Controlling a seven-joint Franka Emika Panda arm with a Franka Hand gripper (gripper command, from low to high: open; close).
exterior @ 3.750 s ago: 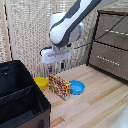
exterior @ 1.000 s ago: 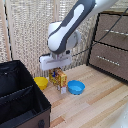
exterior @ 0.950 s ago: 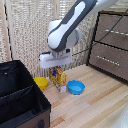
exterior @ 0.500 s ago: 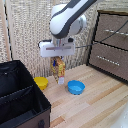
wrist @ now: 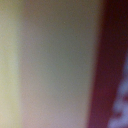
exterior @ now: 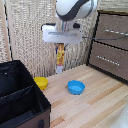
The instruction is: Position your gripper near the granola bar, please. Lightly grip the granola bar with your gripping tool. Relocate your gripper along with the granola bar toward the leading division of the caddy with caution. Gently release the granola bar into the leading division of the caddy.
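Note:
The granola bar (exterior: 60,59), a yellow box with red-orange print, hangs upright in the air in front of the back wall, well above the table. My gripper (exterior: 60,46) is shut on its upper end, under the boxy white wrist (exterior: 61,34). The black caddy (exterior: 30,88) stands at the exterior view's lower left, with a divider splitting it into compartments; the nearer division (exterior: 17,106) is open at the top. The bar is above and to the right of the caddy. The wrist view is a close blur of yellow, grey and dark red.
A yellow bowl (exterior: 41,82) sits on the wooden table (exterior: 95,107) just beside the caddy's far corner. A blue bowl (exterior: 76,87) lies further right. A dark dresser with drawers (exterior: 112,47) stands at the right, and a woven screen (exterior: 30,35) backs the scene.
My gripper has risen with the granola bar in it; the bar now hangs clear above the bowls. The bowls and caddy have not moved.

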